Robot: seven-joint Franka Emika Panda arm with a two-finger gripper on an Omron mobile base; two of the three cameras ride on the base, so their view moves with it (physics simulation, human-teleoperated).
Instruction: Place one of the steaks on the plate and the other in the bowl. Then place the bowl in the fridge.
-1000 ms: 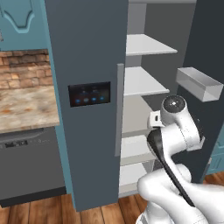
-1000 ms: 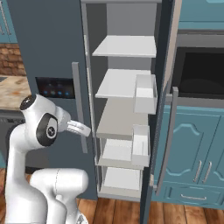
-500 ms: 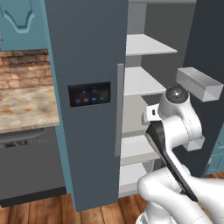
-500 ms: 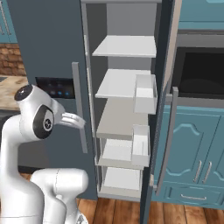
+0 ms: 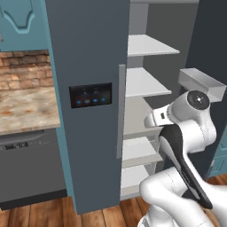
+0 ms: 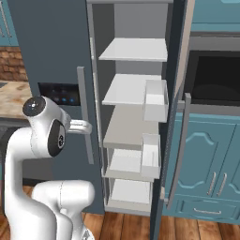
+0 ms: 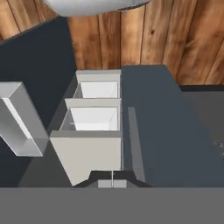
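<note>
Grey-blue fridge [image 6: 51,56] — right door [image 6: 180,122] open — beside brick-backed counter [image 5: 24,106].

Off to my left a brick backsplash [image 5: 24,66] rose over a mottled stone counter [image 5: 26,108], a dark dishwasher [image 5: 31,170] beneath. To my right, a black oven [image 6: 213,77] sat above teal cabinets [image 6: 211,159]. Wooden floor [image 7: 175,39] lay below.

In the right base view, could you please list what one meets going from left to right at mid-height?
Brick wall → arm → closed fridge door's handle → open fridge shelves → door bins → oven.
</note>
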